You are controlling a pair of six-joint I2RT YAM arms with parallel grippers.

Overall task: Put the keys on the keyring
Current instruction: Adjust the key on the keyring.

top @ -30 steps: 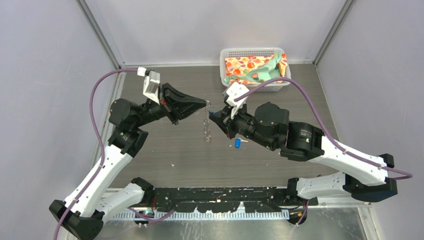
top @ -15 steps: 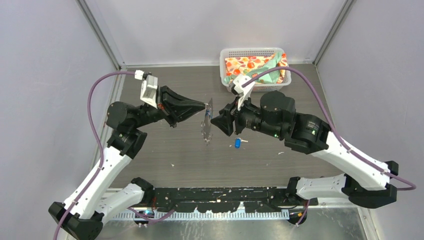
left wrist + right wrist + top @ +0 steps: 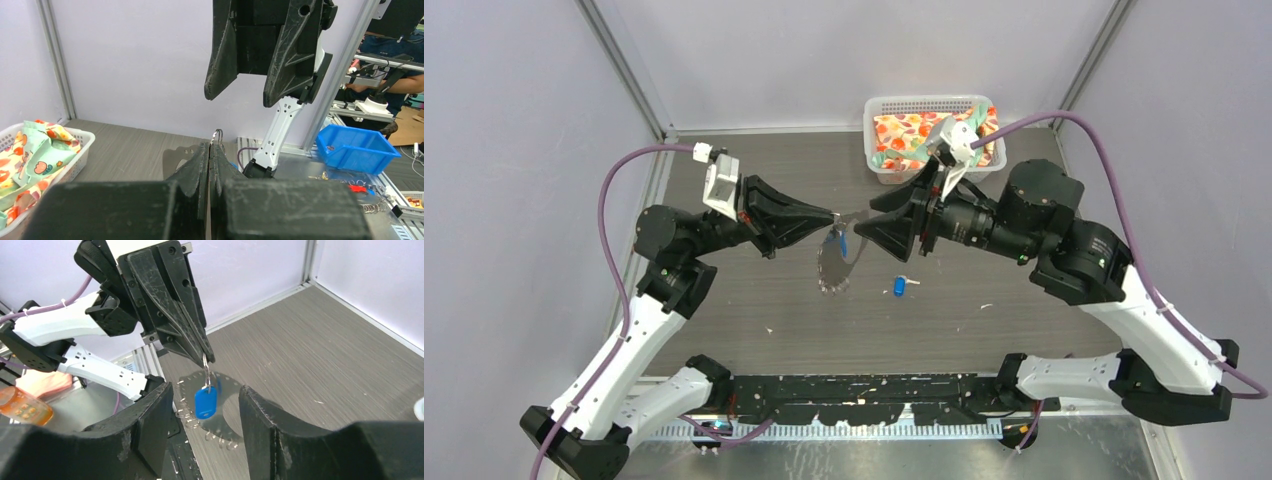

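Observation:
My left gripper [image 3: 832, 216] is shut on the top of the keyring [image 3: 829, 280], a thin toothed silver loop that hangs below its tips above the table. One blue-headed key [image 3: 842, 243] dangles from the ring. In the right wrist view this key [image 3: 205, 402] hangs under the left gripper [image 3: 207, 357], with the keyring [image 3: 190, 418] behind it. My right gripper [image 3: 864, 222] stands open just right of the ring, holding nothing. A second blue key [image 3: 899, 287] lies on the table. In the left wrist view the left gripper [image 3: 209, 145] pinches the keyring [image 3: 217, 134], and the right gripper [image 3: 240, 98] is above it.
A white basket [image 3: 929, 105] with patterned cloth stands at the back right of the table, also in the left wrist view as the basket [image 3: 75, 145]. A blue bin [image 3: 357, 147] sits beyond the table edge. Small white specks dot the tabletop.
My right gripper has opened, let go of the blue key and drawn back to the right. The key now hangs on the ring, which has swung lower and leftward.

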